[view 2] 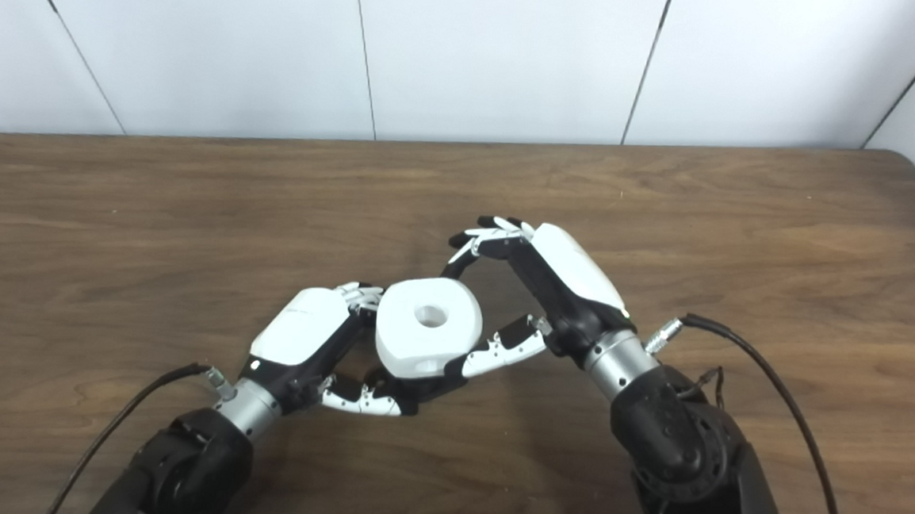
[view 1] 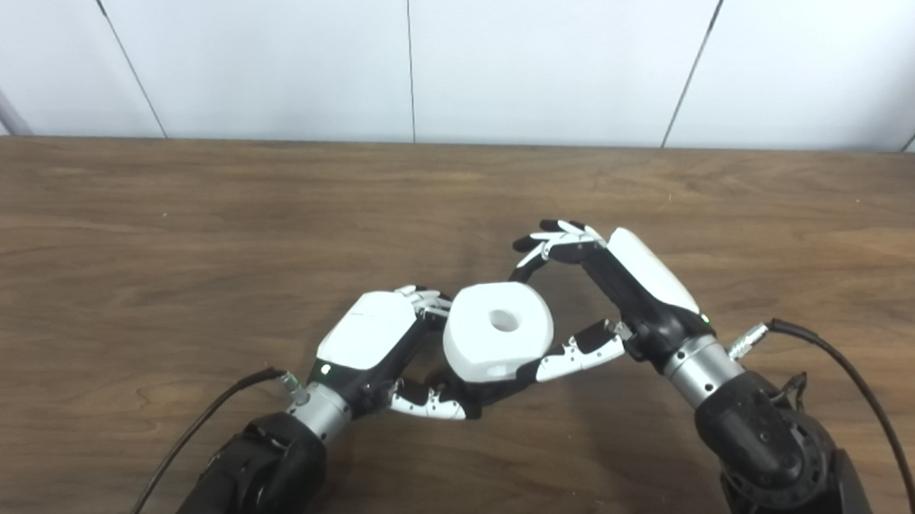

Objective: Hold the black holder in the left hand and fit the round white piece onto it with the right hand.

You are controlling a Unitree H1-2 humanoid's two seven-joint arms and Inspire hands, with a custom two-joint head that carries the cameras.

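Wooden table [view 1: 190,217], no legible writing. R hand [view 1: 622,299]: fingers spread, thumb tip under round white piece [view 1: 498,331], gripping it between thumb & index finger. L hand [view 1: 377,343]: fingers curled around the piece from below; black holder mostly hidden between piece & L fingers.

The round white piece [view 1: 498,331], a thick disc with a hole through its centre, is sitting tilted above the table atop the black holder [view 1: 489,394], which is showing only partly beneath it.
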